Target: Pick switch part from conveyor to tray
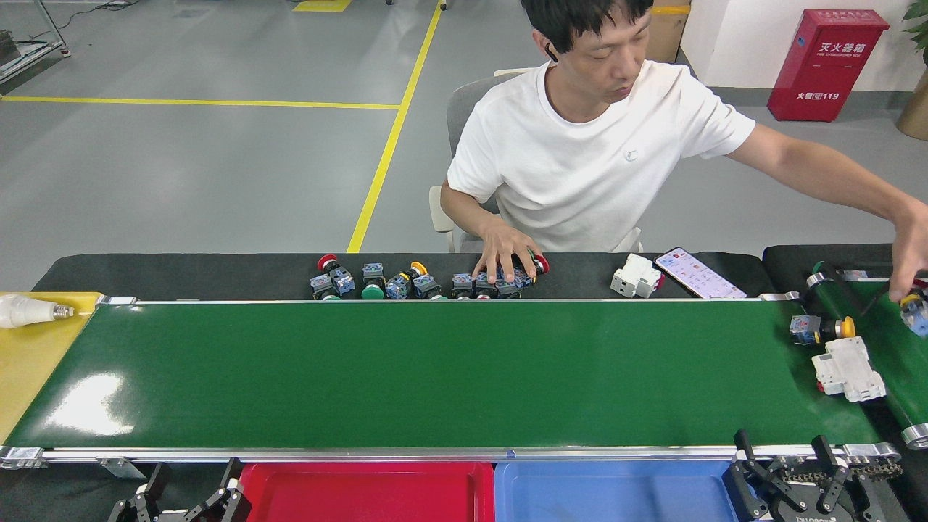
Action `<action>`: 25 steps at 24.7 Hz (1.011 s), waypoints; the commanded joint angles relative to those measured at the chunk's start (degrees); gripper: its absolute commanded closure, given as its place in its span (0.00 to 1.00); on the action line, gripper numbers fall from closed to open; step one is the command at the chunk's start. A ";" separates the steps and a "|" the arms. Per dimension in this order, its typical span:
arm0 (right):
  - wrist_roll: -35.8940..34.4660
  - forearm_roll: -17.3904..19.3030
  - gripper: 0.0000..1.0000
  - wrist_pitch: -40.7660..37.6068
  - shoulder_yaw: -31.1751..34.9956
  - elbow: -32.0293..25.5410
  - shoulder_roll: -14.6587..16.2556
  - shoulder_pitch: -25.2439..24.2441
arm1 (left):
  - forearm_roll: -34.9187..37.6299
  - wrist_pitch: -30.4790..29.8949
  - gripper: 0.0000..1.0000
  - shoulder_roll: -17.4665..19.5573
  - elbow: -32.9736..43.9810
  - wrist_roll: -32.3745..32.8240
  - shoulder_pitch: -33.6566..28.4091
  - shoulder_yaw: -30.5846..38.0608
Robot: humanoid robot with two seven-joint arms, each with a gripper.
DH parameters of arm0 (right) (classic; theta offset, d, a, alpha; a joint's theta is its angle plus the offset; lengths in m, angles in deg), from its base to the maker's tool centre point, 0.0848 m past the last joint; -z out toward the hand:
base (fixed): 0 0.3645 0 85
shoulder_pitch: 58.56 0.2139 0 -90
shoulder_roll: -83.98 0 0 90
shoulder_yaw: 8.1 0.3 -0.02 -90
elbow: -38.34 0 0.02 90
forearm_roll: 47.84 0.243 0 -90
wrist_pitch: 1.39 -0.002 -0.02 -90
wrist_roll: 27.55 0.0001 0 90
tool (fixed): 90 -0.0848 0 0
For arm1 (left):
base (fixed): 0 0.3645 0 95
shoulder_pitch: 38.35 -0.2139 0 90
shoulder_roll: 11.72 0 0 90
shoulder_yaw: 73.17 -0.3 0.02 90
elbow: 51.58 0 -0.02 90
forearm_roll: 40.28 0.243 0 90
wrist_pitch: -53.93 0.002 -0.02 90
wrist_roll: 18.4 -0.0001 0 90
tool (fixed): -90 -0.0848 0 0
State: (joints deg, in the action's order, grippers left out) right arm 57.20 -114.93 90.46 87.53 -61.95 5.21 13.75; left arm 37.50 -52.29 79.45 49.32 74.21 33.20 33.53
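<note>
The conveyor point(435, 370) is a wide glossy green belt across the view. At its right end lie two parts: a push-button switch part point(821, 328) with a yellow cap, on its side, and just in front of it a white breaker block point(847, 368). The red tray point(362, 493) sits below the belt's near rail, with nothing showing in it. My left gripper point(196, 475) stands open at the bottom left beside the tray, holding nothing. My right gripper point(779, 442) stands open at the bottom right, just below and left of the two parts.
A blue tray point(612, 493) adjoins the red one. A yellow tray point(29, 362) with a light bulb point(29, 312) is at the left. Behind the belt lie a row of push-buttons point(391, 283), a white breaker point(636, 275) and a phone point(697, 273). A person's hand point(910, 272) reaches over the short right belt point(888, 341).
</note>
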 commanded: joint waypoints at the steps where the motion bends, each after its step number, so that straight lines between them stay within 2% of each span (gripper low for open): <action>1: 0.15 0.12 0.00 -0.01 0.34 -0.60 0.19 0.38 | -0.17 -0.04 0.00 -0.12 0.79 -0.50 0.35 0.18; 8: 0.68 0.30 0.00 -0.18 0.52 1.77 1.86 0.73 | -0.17 0.05 0.00 -0.12 0.79 -0.50 0.52 0.26; 10: 2.53 1.62 0.00 -0.97 1.05 2.21 2.92 0.99 | -0.09 0.31 0.00 -0.12 0.79 -0.50 0.52 0.26; 14: 7.89 7.07 0.00 -5.37 6.50 2.21 4.76 1.17 | -0.09 0.31 0.00 -0.12 0.79 -0.50 0.61 0.18; 16: 9.21 7.94 0.00 -6.86 8.43 3.00 4.85 2.14 | -0.09 0.23 0.00 -0.12 0.79 -0.50 0.79 0.09; 18: 10.26 8.03 0.00 -6.95 8.43 5.46 4.94 3.72 | -0.09 0.14 0.00 -0.12 0.79 -0.50 0.96 0.00; 22: 10.53 7.15 0.01 -6.42 7.82 12.05 4.68 11.36 | -0.09 0.14 0.00 0.06 0.79 -0.50 1.05 0.18; 25: 10.53 6.98 0.02 -6.16 5.09 14.95 4.06 14.70 | -0.09 0.14 0.00 0.14 0.79 -0.50 1.14 0.18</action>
State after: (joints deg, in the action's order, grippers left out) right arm 67.70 -107.87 83.92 93.23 -47.20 9.25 27.32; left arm 37.50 -51.95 79.28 49.32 74.20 33.89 33.51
